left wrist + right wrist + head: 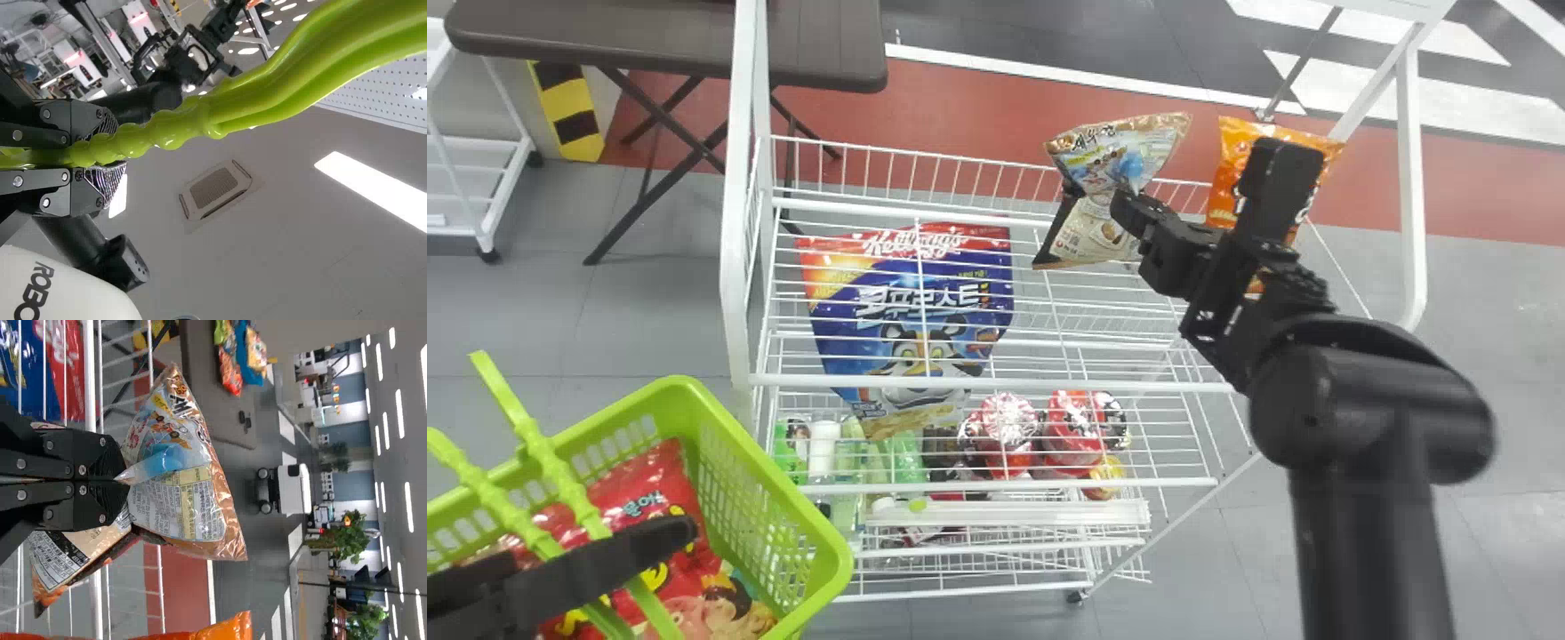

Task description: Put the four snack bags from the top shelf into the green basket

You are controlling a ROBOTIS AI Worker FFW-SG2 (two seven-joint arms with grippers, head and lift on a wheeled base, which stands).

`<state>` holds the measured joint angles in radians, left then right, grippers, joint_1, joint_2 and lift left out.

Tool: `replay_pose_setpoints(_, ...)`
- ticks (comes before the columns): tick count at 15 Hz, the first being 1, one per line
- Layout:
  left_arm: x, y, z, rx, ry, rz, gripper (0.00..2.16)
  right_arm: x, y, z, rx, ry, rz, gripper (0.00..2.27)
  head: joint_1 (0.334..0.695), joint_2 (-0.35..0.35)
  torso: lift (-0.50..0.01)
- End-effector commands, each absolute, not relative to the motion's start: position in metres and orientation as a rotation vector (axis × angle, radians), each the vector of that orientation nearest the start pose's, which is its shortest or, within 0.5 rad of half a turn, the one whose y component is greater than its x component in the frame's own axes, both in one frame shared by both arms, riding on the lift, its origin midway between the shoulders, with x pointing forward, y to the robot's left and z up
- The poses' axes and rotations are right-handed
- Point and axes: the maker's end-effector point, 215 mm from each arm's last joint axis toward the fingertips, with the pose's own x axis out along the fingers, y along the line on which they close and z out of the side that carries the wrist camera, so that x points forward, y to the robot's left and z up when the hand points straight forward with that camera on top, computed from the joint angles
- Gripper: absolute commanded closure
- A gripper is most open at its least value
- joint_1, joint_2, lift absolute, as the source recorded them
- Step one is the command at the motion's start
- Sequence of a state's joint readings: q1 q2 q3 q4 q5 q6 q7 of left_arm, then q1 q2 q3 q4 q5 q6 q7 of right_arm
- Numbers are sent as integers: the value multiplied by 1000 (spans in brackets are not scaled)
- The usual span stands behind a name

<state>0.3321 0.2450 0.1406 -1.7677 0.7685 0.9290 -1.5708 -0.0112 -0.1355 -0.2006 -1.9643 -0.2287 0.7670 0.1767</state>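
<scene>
My right gripper (1128, 203) is over the rack's top shelf (996, 218), shut on a clear-and-brown snack bag (1125, 151). In the right wrist view, the right gripper (125, 480) pinches this bag (180, 480) at a crumpled blue-tinted spot. The bag's lower part is beige and black. An orange bag (1232, 164) stands farther right, partly hidden by the arm. A large blue and red bag (911, 320) lies on the left. My left gripper (680, 532) is at the green basket (760, 511); in the left wrist view, the left gripper (100, 150) grips its handle (180, 123). Red bags (645, 484) lie inside.
Bottles (854, 462) and round red packs (1009, 431) sit on a lower level of the white wire rack. White posts (738, 196) rise at the rack's sides, the left one between basket and bags. A brown table (667, 40) stands behind at the left.
</scene>
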Motion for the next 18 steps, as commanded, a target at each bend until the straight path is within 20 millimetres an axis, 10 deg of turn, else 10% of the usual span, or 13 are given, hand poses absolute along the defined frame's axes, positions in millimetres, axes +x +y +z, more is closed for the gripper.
replay_pose_setpoints(1, 265, 122, -318, -1192, 370, -1523, 2145, 523, -263, -300, 152, 372, 163, 2253, 695, -249, 0)
replay_pose_setpoints(8, 266, 118, -318, -1200, 368, -1528, 2145, 376, -90, -299, 383, 630, 643, 2250, 695, -83, 0)
replay_pose_setpoints(14, 263, 116, -317, -1204, 373, -1534, 2148, 343, 33, -308, 479, 703, 884, 2250, 695, 176, 0)
replay_pose_setpoints(18, 264, 121, -316, -1202, 368, -1529, 2148, 325, 51, -360, 383, 834, 855, 2243, 695, 306, 0)
